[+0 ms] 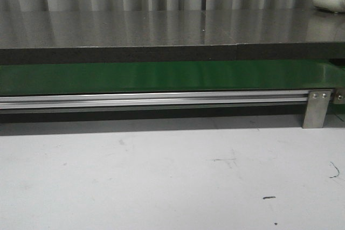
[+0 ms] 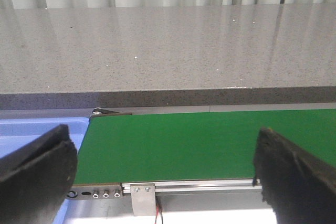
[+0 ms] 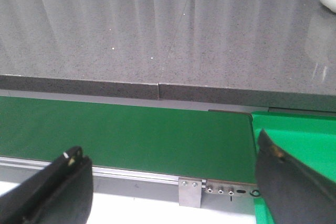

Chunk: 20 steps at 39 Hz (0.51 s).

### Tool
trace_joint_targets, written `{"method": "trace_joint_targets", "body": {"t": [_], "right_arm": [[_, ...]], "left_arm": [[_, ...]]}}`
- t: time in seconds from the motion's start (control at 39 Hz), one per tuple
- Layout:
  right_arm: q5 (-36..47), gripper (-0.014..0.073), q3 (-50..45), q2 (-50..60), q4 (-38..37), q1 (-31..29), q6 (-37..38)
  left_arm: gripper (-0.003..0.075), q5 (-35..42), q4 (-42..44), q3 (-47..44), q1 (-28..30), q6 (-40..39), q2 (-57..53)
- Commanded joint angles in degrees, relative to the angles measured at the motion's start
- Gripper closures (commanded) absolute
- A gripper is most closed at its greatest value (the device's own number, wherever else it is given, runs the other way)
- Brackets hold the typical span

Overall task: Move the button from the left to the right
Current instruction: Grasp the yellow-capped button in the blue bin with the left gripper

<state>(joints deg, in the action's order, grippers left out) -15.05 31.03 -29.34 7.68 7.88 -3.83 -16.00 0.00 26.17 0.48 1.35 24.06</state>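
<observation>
The button is out of view in all three views. The green conveyor belt runs across the front view with nothing on it. My left gripper hangs open over the belt's left end, nothing between its black fingers. My right gripper stands open over the belt's right end, also holding nothing. Neither arm shows in the front view.
A grey stone counter lies behind the belt. A blue bin sits at the belt's left end and a green bin at its right end. An aluminium rail with a bracket fronts the belt, and the white table lies before it.
</observation>
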Motion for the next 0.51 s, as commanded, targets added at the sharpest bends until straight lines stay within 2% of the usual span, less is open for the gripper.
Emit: {"method": "trace_joint_targets", "body": {"t": [0.0, 0.13, 0.26, 0.49], "right_arm": [[4.97, -0.0053, 2.06, -0.44, 0.06, -0.18, -0.19], [4.97, -0.0053, 2.06, -0.44, 0.06, -0.18, -0.19], [4.97, -0.0053, 2.06, -0.44, 0.06, -0.18, -0.19], [4.97, -0.0053, 2.06, -0.44, 0.06, -0.18, -0.19]], "left_arm": [[0.0095, 5.19, 0.0, 2.25, 0.06, -0.25, 0.7], [0.0104, 7.45, -3.88, 2.25, 0.06, -0.36, 0.7], [0.0104, 8.64, -3.78, 3.29, 0.3, -0.36, 3.16], [0.0104, 7.06, -2.55, 13.82, 2.34, -0.36, 18.36]]}}
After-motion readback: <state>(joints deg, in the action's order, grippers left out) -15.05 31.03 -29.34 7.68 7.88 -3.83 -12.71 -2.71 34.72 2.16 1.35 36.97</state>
